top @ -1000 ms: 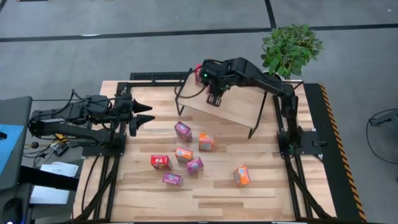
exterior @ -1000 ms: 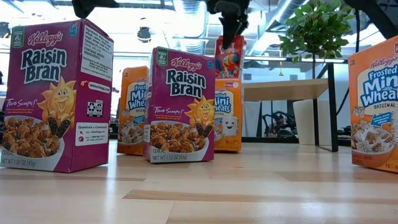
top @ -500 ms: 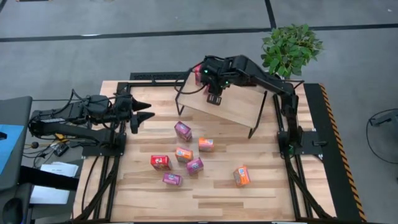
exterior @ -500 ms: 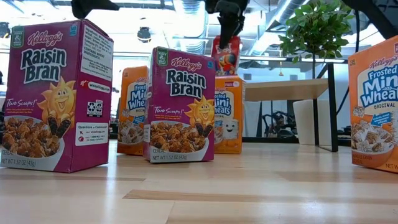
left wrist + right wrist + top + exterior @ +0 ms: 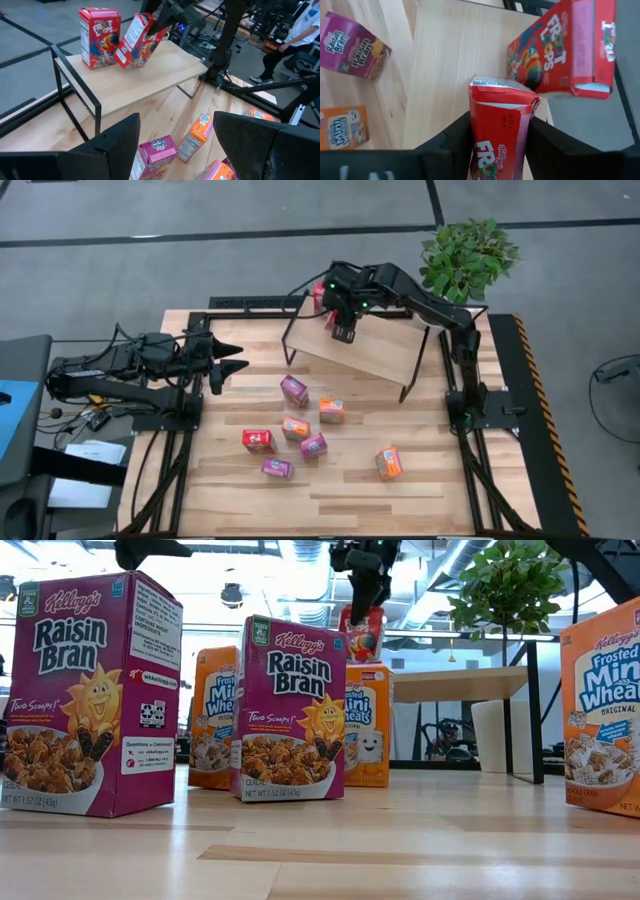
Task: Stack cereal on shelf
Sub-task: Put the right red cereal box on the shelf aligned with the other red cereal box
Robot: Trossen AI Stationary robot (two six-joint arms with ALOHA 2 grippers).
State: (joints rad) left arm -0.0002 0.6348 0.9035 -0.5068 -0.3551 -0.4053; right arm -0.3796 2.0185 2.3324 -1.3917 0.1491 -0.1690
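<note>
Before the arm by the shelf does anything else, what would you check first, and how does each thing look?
1. Red box standing flat on the shelf: not ok, it leans away from the upright red box.
2. Right gripper fingers around the leaning box: ok, one each side; how tight, cannot tell.
3. Bare board beside the two boxes: ok.
4. Left gripper away from the shelf: ok, open over the table's left side.
5. Boxes waiting on the table: ok, several remain.
</note>
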